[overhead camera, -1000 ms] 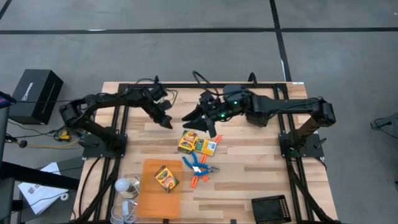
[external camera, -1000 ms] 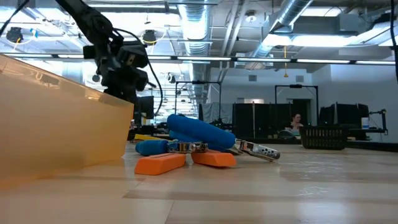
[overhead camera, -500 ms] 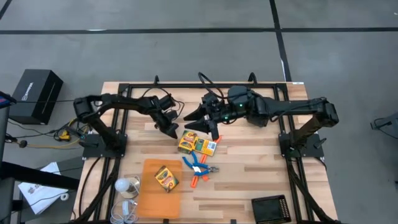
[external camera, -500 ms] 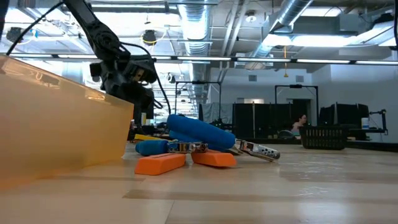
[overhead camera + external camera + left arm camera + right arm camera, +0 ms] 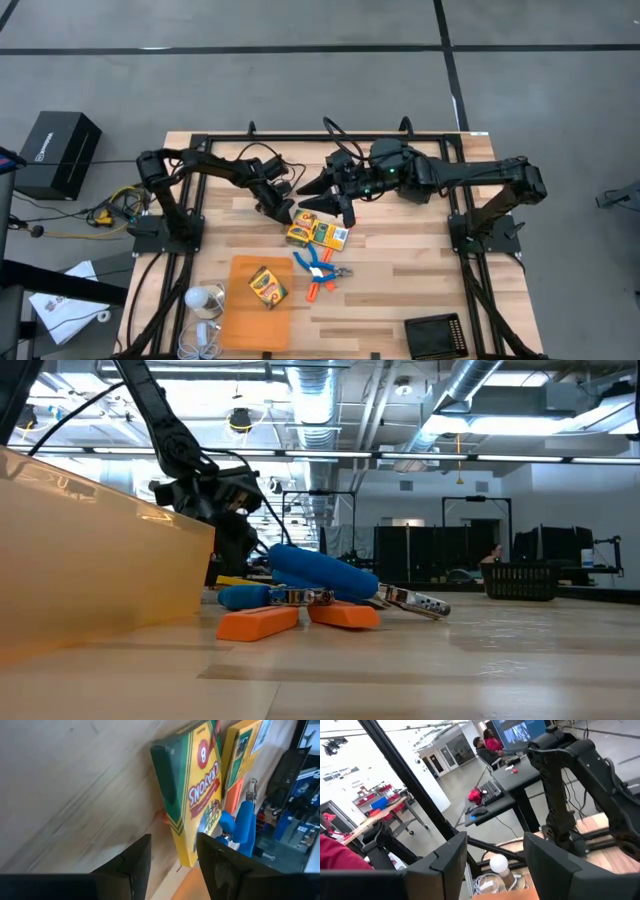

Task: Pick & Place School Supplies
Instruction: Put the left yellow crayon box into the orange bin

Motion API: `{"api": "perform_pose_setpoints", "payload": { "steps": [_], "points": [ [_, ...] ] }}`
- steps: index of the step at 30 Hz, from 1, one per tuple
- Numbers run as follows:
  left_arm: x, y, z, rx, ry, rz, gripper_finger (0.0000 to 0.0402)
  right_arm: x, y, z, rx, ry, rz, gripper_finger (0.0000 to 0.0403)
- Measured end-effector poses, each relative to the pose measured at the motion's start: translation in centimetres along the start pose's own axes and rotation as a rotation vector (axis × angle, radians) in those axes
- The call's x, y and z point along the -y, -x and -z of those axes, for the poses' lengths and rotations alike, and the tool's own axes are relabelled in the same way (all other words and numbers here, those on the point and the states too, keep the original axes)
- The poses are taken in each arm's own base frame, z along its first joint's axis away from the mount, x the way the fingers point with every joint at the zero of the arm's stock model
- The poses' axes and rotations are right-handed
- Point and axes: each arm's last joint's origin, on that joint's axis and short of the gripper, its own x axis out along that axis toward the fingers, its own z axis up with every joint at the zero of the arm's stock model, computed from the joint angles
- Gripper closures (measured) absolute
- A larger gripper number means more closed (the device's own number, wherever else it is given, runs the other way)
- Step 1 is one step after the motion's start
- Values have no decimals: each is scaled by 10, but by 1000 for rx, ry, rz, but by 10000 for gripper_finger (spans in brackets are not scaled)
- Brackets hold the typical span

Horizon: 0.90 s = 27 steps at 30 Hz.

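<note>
Wooden table (image 5: 400,270): open left end effector (image 5: 284,211) beside crayon box (image 5: 300,228), long axis toward it.

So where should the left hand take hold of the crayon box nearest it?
Probably across its narrow width, from above. The crayon box lies flat, a second box tight against its far side, so the left hand, open beside it, has little side access.

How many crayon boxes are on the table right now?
3: two crayon boxes lie side by side mid-table, one next to the other, and a third lies on the orange sheet. None seems hidden.
</note>
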Motion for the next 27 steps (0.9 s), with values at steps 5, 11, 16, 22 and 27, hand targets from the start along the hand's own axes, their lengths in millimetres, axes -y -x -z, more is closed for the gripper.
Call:
{"api": "perform_pose_setpoints", "payload": {
  "steps": [5, 11, 16, 22, 27],
  "points": [
    [4, -5, 0, 0, -23, 8, 249, -1, 2, -3, 18, 18, 8, 216],
    [10, -11, -2, 29, -15, 35, 250, -2, 4, -4, 25, 27, 7, 217],
    [14, -18, -2, 23, -24, 47, 256, -2, 4, -5, 30, 28, 5, 218],
    [21, -26, 2, 10, -51, 65, 279, -2, 4, -5, 39, 30, 1, 220],
    [24, -29, 3, 10, -65, 69, 334, -2, 4, -6, 43, 32, -1, 223]
  ]
}}
